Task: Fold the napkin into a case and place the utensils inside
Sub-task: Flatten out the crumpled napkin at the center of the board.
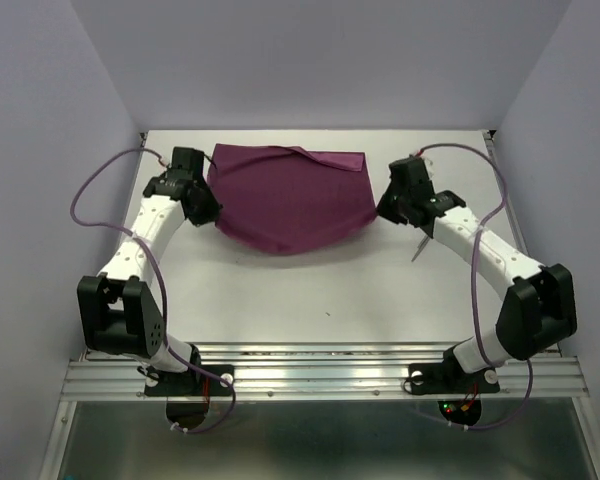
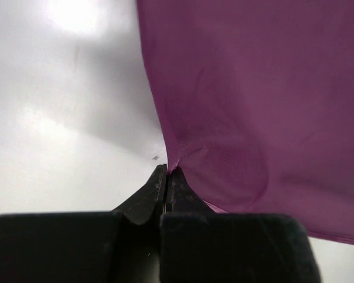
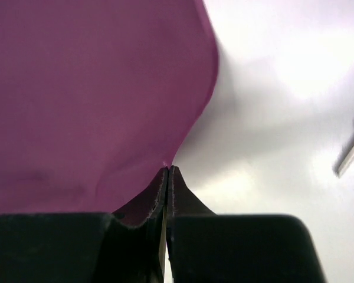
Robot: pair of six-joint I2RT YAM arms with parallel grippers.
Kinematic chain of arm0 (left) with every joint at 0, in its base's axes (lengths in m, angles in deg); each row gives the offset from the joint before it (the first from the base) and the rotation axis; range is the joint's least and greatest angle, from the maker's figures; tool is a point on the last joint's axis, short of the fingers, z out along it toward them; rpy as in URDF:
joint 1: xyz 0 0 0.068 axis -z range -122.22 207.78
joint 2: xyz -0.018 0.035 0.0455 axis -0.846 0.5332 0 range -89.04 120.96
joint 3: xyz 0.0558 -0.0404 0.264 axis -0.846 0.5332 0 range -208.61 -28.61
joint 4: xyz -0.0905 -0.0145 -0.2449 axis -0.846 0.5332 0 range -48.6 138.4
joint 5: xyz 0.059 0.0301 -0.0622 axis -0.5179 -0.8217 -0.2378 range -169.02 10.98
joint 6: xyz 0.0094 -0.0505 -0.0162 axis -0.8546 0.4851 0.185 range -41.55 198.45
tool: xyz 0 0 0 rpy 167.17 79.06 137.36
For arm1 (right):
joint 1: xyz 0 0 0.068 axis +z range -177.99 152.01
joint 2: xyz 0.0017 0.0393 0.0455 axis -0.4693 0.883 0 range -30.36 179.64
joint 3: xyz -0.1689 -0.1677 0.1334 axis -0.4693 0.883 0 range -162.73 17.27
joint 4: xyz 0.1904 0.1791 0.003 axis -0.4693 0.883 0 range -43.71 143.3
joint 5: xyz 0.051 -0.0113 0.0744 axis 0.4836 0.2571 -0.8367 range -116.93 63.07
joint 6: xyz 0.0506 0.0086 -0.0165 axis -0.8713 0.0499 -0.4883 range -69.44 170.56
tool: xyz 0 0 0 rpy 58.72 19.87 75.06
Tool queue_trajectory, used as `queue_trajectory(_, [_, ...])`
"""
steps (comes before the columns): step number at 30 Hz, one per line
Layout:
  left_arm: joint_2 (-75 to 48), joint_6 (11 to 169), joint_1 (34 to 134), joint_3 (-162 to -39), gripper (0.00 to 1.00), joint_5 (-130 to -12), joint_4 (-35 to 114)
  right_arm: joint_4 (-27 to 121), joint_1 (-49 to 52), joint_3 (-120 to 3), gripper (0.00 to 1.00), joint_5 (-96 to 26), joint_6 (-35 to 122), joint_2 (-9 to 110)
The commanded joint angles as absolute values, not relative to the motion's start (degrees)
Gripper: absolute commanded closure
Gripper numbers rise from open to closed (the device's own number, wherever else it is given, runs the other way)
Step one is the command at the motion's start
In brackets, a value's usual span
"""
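While both pairs of jaws are pinched tight on cloth, we see the napkin (image 1: 290, 200) spread at the 12 o'clock side of the table (image 1: 310, 290). We hold its 9 o'clock edge in the left gripper (image 2: 167, 172) and its 3 o'clock edge in the right gripper (image 3: 168, 171). Two thin silver utensils lie at the napkin's 4 o'clock, apart from it.

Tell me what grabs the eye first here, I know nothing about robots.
The plum-purple napkin stands out at once, at the far middle of the white table, between the two arms. The left claw and the right claw are each pinched shut on its edge, one on either side. Two thin silver utensils lie on the table beside the right arm.
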State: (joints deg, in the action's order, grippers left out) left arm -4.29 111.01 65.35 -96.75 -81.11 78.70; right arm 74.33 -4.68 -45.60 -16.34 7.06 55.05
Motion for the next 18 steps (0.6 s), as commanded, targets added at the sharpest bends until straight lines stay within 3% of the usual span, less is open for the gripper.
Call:
queue_trajectory(1, [-8.8, 106.8, 64.8, -112.0, 1.00, -80.0, 78.4, 73.5, -4.5, -59.6, 0.99, -7.3, 14.4, 50.9])
queue_trajectory(11, [-9.2, 100.9, 63.5, -138.9, 1.00, -80.1, 76.4, 71.3, -4.5, -80.7, 0.99, -2.4, 24.3, 48.0])
queue_trajectory(18, [-13.5, 100.1, 63.1, -146.9, 1.00, -79.3, 72.0, 71.0, -4.5, -88.3, 0.99, -3.9, 28.0, 43.7])
